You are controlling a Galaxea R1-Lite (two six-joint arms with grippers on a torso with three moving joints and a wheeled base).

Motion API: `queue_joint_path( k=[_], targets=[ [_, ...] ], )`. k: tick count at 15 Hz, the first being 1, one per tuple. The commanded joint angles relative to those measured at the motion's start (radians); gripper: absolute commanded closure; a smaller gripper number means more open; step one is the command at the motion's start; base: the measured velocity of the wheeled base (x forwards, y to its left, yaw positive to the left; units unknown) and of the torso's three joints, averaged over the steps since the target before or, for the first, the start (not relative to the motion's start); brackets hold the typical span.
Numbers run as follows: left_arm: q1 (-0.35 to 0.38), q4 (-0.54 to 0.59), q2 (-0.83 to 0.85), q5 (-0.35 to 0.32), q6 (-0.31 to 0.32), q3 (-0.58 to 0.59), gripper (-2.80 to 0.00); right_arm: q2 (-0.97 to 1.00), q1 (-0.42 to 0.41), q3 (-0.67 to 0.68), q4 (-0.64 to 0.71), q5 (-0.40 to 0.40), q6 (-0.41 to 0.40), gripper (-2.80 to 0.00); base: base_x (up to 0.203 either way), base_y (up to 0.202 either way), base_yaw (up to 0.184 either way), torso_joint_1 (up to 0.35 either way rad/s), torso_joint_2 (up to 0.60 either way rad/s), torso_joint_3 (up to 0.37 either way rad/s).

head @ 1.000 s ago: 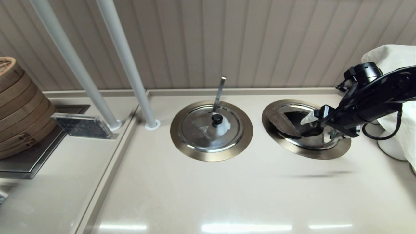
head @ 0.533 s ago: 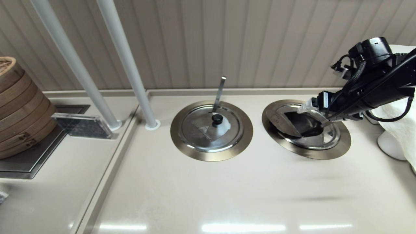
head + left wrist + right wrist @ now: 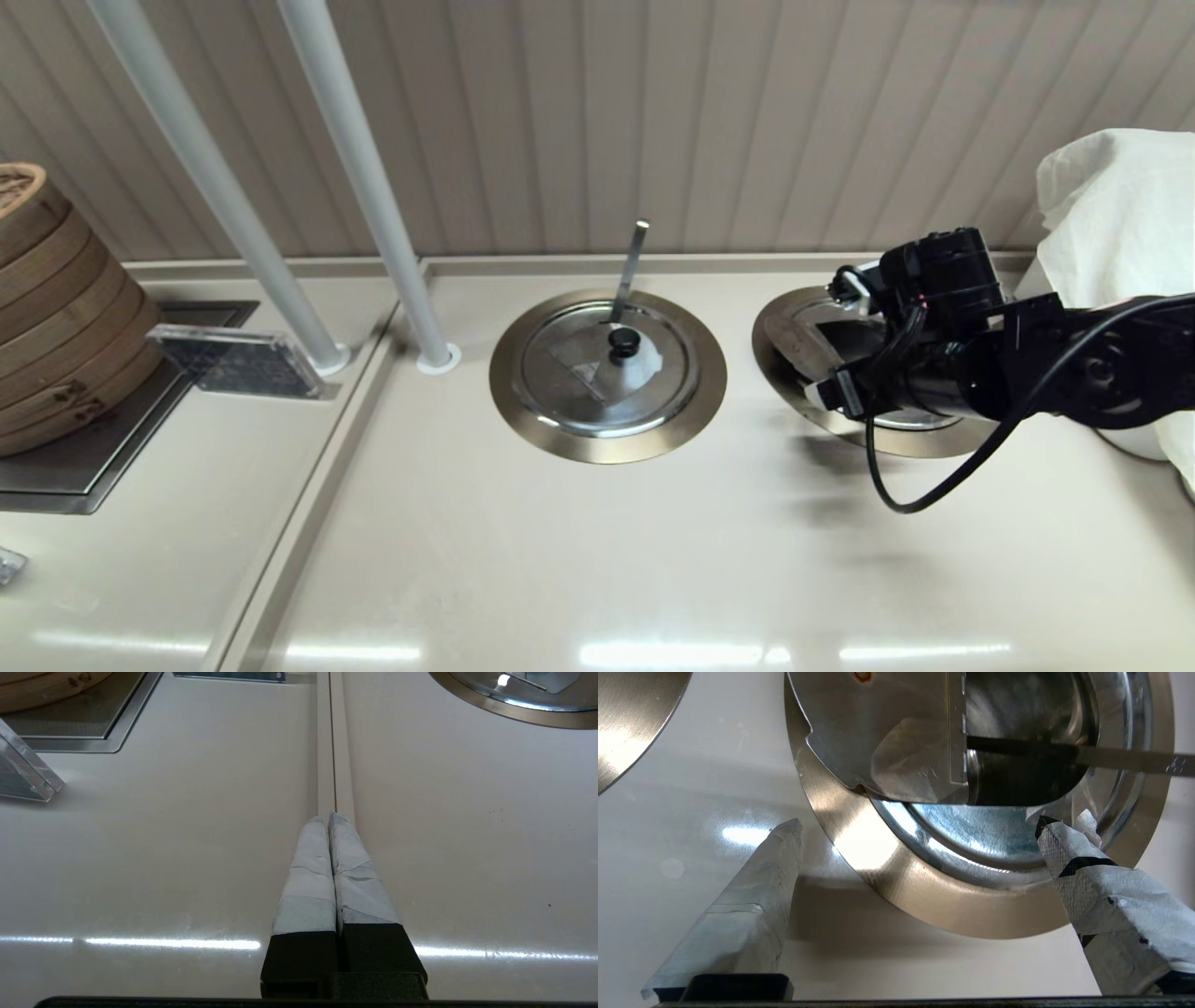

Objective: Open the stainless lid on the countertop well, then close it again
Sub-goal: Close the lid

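Observation:
The stainless lid [image 3: 803,343] sits in the right-hand countertop well [image 3: 767,366]. Its wedge flap [image 3: 887,728] is folded back, baring a dark opening [image 3: 1017,779] that a flat metal handle [image 3: 1120,759] crosses. My arm hides the knob. The lid's shiny rim [image 3: 985,835] and the bronze collar [image 3: 934,900] lie between my fingers. My right gripper [image 3: 829,392] [image 3: 917,823] hangs open just above the collar's near edge, holding nothing. Out of the head view, my left gripper [image 3: 329,817] is shut and empty over a countertop seam.
The twin well [image 3: 607,373] with the white-smeared lid and an upright ladle handle [image 3: 633,266] is in the middle. Two slanted poles [image 3: 373,187] stand at the back left. Bamboo steamers [image 3: 56,308], a clear sign holder [image 3: 238,362] and white cloth [image 3: 1130,215] flank the counter.
My right arm rose off the well's far right side, then swung down and left across it to the collar's near edge. The flap stayed folded open. The left arm has not moved.

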Motion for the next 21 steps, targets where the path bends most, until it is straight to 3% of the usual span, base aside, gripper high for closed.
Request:
queue_joint_path(
  k=[1,8,15,21],
  targets=[
    [0.001,-0.001,0.001,0.000,-0.001,0.000,0.00,0.053,0.011,0.069,-0.201,-0.030,-0.095,-2.80,0.000,0.000,0.000,0.000,0.00,0.000],
    [0.001,-0.001,0.001,0.000,-0.001,0.000,0.00,0.155,-0.033,0.077,-0.343,-0.045,-0.141,-2.80,0.000,0.000,0.000,0.000,0.00,0.000],
    [0.001,-0.001,0.001,0.000,-0.001,0.000,0.00,0.133,-0.081,0.047,-0.390,-0.065,-0.142,-2.80,0.000,0.000,0.000,0.000,0.00,0.000],
    [0.001,-0.001,0.001,0.000,-0.001,0.000,0.00,0.079,-0.179,-0.005,-0.389,-0.064,-0.151,-2.80,0.000,0.000,0.000,0.000,0.00,0.000]
  ],
)
